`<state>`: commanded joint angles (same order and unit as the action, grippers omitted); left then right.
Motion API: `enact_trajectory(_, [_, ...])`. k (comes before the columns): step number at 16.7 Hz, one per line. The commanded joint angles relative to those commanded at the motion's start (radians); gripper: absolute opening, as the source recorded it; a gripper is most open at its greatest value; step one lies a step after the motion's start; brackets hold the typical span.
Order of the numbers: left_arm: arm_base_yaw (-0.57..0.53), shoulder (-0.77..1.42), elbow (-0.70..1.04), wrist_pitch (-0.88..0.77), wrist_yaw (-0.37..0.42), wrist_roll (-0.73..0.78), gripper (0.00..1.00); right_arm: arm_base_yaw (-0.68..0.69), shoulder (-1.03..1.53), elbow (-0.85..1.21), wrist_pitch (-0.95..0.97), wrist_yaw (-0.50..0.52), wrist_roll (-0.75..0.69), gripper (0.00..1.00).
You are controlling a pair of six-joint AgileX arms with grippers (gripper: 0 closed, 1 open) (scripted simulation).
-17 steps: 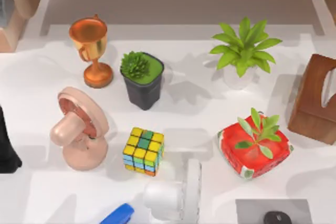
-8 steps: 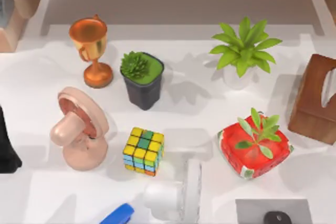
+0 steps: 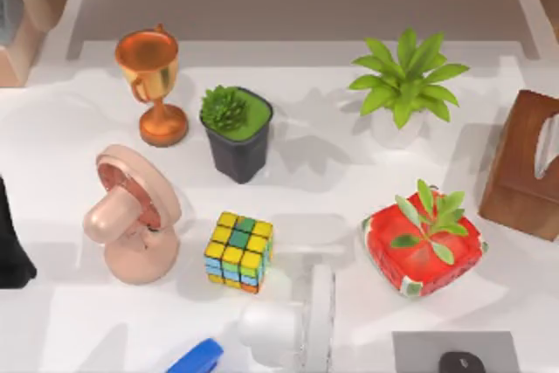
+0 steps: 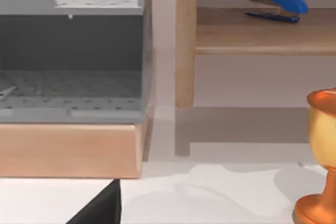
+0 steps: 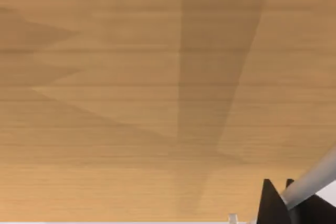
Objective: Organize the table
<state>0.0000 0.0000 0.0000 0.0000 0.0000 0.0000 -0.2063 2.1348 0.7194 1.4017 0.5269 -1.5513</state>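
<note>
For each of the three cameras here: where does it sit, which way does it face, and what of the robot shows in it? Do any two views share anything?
Top view: above the table, looking down; a dark piece of the left arm at its left edge.
Left wrist view: low near the tabletop, facing a grey rack and wooden shelf; a dark tip of the robot.
Right wrist view: close on a wooden board; dark robot parts.
Shared: the trophy, in the top and left wrist views.

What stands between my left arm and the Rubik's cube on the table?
The pink desk fan stands on the table squarely between the left arm, at the top view's left edge, and the Rubik's cube. Reaching straight across would likely hit it. The right gripper faces a wooden surface.
</note>
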Motion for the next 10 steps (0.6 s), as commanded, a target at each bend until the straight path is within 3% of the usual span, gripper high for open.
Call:
enact_trajectory(3, [0.0, 0.0, 0.0, 0.0, 0.0, 0.0, 1.0, -0.004, -0.006, -0.001, -0.002, -0.002, 0.007, 0.0])
enact_trajectory(10, [0.0, 0.0, 0.0, 0.0, 0.0, 0.0, 1.0, 0.123, -0.014, 0.15, 0.024, 0.0, -0.02, 0.0])
